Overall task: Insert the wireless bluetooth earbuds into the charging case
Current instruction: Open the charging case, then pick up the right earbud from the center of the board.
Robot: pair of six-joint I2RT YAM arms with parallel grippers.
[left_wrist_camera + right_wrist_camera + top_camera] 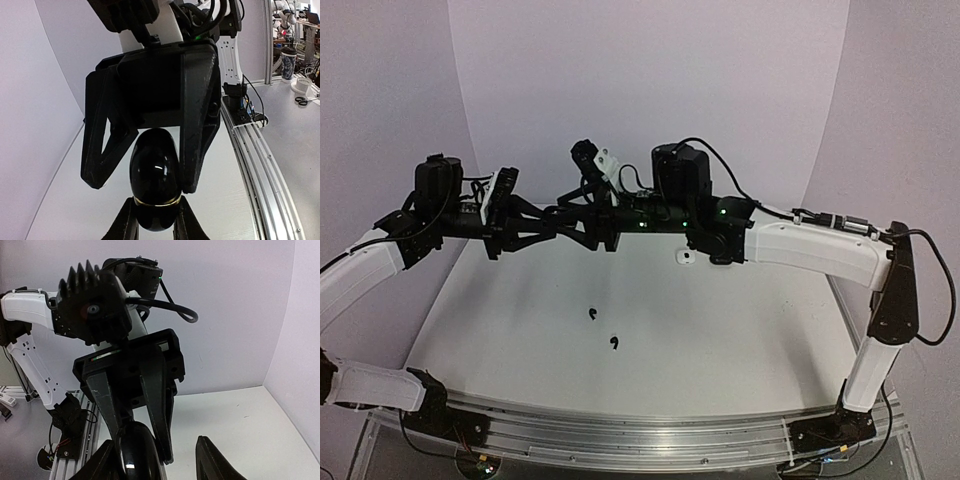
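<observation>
Both arms met in mid-air above the white table (740, 340), their pincers pointing toward each other. We saw the left pincer (156, 207) clenched on the charging case (155, 170), a glossy black egg-shaped shell with a thin gold ring around it; its two fingers (125, 225) pressed on the end of the case below that ring. The right pincer (160, 455) stood released. Its fingers straddled the other end of the case, and in the right wrist view we noted a clear gap between the case (136, 452) and one right finger (212, 460). On the other side we could not tell touching from just beside. The case therefore hung off the table, carried by the left pincer alone. Two black earbuds (592, 314) lay loose on the table, near each other, in front of and below the joined pincers, well apart from the case. The second earbud (613, 343) lay slightly nearer the arm bases. A small white object (684, 257) rested on the table under the right arm; we could not make out what it was.
</observation>
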